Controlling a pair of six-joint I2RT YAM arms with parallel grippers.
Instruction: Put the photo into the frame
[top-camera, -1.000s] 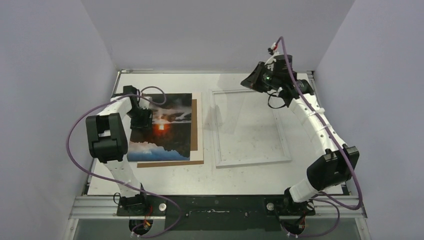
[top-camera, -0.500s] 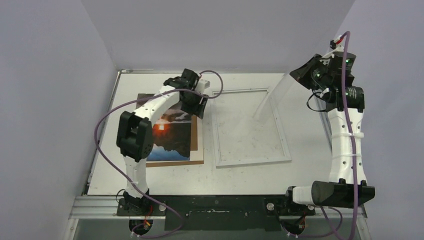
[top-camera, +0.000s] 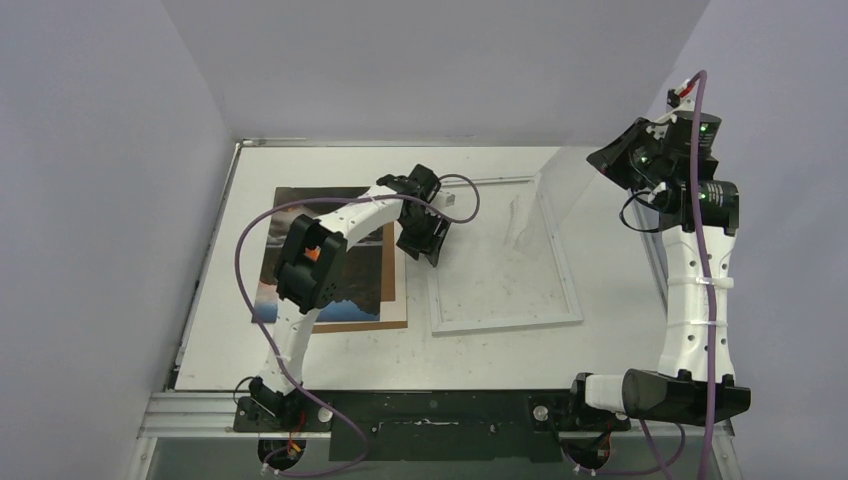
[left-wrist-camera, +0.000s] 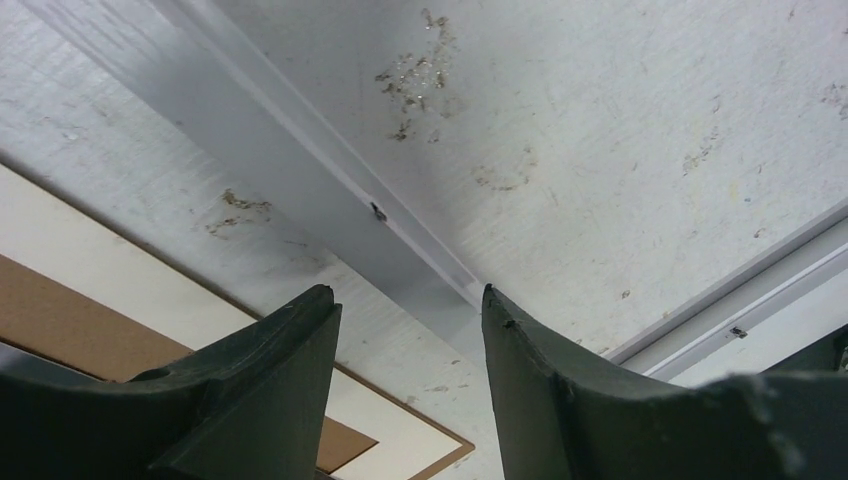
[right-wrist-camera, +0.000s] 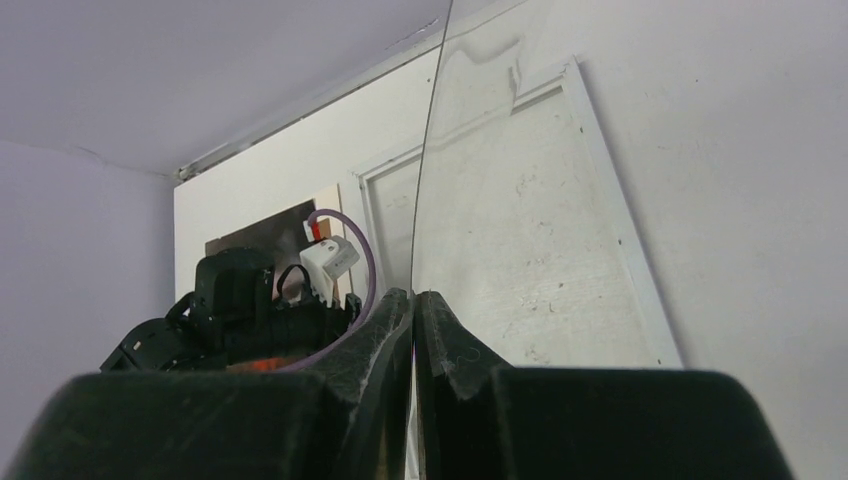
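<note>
Photo (top-camera: 366, 278) dark sunset print on brown board (left-wrist-camera: 70, 325), left gripper (left-wrist-camera: 405, 300) spread, right gripper (right-wrist-camera: 413, 295) pinching clear pane (top-camera: 545, 200)

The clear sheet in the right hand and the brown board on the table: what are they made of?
Clear sheet: probably thin glossy plastic such as acrylic; it is see-through and its edge curves slightly above the right hand, though glass is possible. Brown board: matte, even brown, looks like cardboard or fibreboard.

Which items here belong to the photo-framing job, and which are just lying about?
Job: photo; frame; clear pane, pinched in the right hand; left hand, open over the frame's left rail.
Also job: brown backing board and cream sheet under the photo.
Lying about: nothing.
</note>
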